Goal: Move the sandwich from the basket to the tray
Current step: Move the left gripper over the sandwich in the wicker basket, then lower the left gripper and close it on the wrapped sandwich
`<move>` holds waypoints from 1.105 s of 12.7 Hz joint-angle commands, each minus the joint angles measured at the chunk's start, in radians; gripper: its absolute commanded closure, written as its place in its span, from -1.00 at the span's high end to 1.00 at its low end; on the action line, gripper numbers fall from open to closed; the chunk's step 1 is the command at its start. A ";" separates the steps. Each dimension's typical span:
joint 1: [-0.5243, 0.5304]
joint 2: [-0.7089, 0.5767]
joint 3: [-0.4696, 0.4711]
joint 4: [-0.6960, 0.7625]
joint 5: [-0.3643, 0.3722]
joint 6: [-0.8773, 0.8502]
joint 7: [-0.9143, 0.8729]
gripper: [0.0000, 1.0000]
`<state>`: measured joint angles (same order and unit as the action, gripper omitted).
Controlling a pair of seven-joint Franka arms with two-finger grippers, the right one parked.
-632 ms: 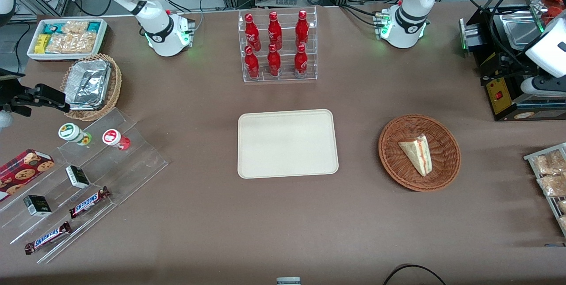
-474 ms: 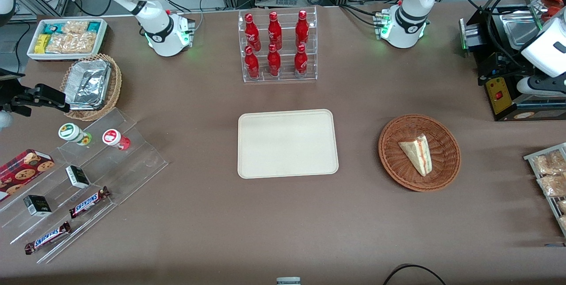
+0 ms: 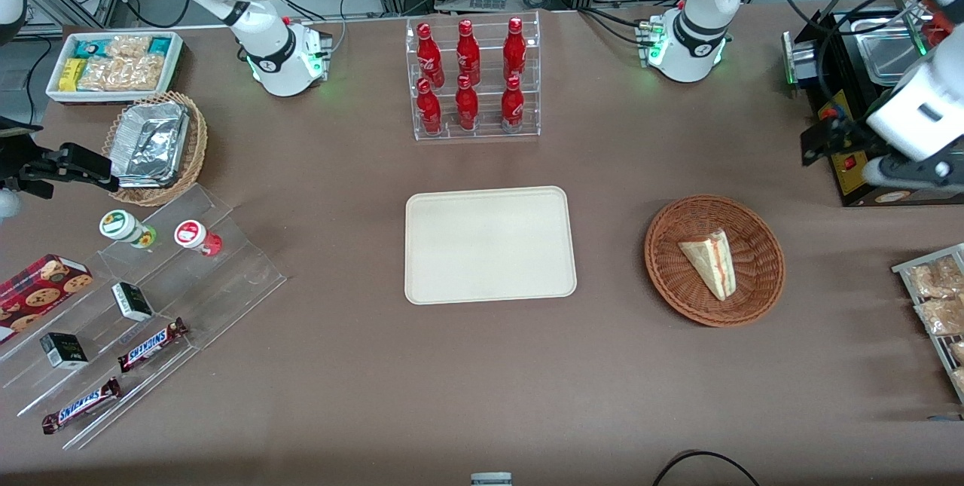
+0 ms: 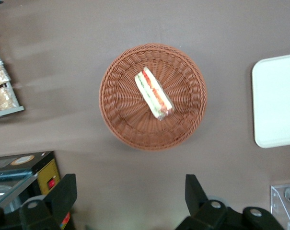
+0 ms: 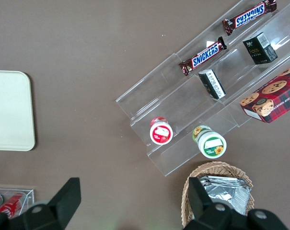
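Observation:
The sandwich is a pale bread wedge with a red and green stripe. It lies in the round reddish-brown wicker basket. The cream tray lies flat beside the basket, toward the parked arm's end, with nothing on it. My left gripper hangs in the air farther from the front camera than the basket, near the black machine, and is open and empty. In the left wrist view my gripper has its fingers spread wide over bare table, apart from the basket, the sandwich and the tray's edge.
A black machine stands close to my gripper. A wire rack of snack bags sits at the working arm's end. A clear rack of red bottles stands farther back than the tray. A stepped acrylic snack display and a foil-filled tan basket lie toward the parked arm's end.
My left arm has lowered its gripper a little. The sandwich, basket and tray have not moved.

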<state>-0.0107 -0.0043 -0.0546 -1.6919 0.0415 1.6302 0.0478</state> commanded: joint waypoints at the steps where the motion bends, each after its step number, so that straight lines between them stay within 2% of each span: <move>1: -0.006 -0.023 -0.007 -0.165 -0.014 0.172 -0.092 1.00; 7: -0.006 0.004 -0.021 -0.457 -0.020 0.589 -0.504 1.00; 9: -0.006 0.047 -0.022 -0.499 -0.020 0.684 -0.523 1.00; 14: -0.006 0.142 -0.047 -0.525 -0.020 0.766 -0.577 1.00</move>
<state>-0.0110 0.1239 -0.1030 -2.2003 0.0333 2.3650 -0.5128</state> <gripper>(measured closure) 0.000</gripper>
